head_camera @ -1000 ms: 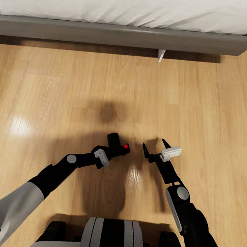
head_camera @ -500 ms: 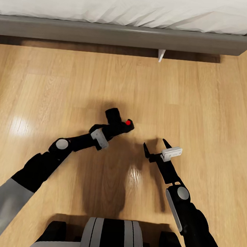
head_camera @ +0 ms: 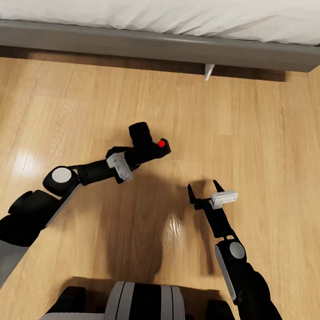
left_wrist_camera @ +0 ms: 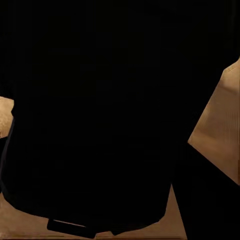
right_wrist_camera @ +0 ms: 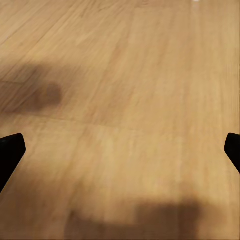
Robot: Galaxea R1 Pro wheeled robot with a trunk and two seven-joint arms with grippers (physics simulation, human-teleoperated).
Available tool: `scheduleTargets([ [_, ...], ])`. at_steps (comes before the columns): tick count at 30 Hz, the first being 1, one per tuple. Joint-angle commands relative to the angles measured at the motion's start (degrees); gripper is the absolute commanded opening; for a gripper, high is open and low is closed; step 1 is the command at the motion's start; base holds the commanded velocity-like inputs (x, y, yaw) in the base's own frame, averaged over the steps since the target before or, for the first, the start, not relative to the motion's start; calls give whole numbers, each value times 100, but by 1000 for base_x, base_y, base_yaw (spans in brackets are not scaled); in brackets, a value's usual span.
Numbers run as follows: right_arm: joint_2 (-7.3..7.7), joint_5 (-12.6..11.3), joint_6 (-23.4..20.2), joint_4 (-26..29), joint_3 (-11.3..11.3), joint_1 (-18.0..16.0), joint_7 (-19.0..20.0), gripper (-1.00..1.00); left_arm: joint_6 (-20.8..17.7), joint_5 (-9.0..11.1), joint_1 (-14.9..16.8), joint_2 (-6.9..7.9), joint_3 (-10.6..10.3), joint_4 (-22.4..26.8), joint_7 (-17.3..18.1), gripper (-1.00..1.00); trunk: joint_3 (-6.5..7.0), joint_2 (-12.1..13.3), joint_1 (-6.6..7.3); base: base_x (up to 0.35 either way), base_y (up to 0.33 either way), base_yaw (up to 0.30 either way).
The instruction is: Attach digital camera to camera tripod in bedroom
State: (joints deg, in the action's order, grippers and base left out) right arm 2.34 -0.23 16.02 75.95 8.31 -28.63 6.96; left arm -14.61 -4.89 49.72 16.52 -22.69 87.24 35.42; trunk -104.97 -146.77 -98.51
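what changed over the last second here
The left gripper, shut on the digital camera, has carried it forward toward the bed and a little to the robot's left, with the left arm stretching out and its elbow swinging outward. Nothing was taken hold of or let go. The right gripper stayed open and empty in nearly the same spot over the wood floor, and the view did not shift.

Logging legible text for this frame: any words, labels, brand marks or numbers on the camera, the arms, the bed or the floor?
None: no text, number or logo can be read in any view.
Digital camera, held in the left claw: matte black, bearing a plain red button and no visible print.
Right claw, open: its white block is blank.
Bed frame and wood floor: unmarked.
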Motion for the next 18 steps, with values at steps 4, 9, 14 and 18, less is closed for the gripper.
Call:
scheduleTargets([
  [4, 3, -3, 15, -2, 4, -2, 3, 100, -871, -32, 3, 36, 28, 336, 45, -100, -3, -1, 1, 0, 0, 0],
  [9, 3, -3, 15, -2, 4, -2, 0, 100, -2028, -30, 3, 45, 138, 520, 59, -100, -3, -1, 1, 0, 0, 0],
  [14, 3, -3, 15, -2, 4, -2, -1, 100, -2884, -30, 3, 43, 265, 585, 66, -100, -3, -1, 1, 0, 0, 0],
  [18, 3, -3, 15, -2, 3, -2, -1, 100, -3272, -25, 3, 44, 356, 605, 72, -100, -3, -1, 1, 0, 0, 0],
])
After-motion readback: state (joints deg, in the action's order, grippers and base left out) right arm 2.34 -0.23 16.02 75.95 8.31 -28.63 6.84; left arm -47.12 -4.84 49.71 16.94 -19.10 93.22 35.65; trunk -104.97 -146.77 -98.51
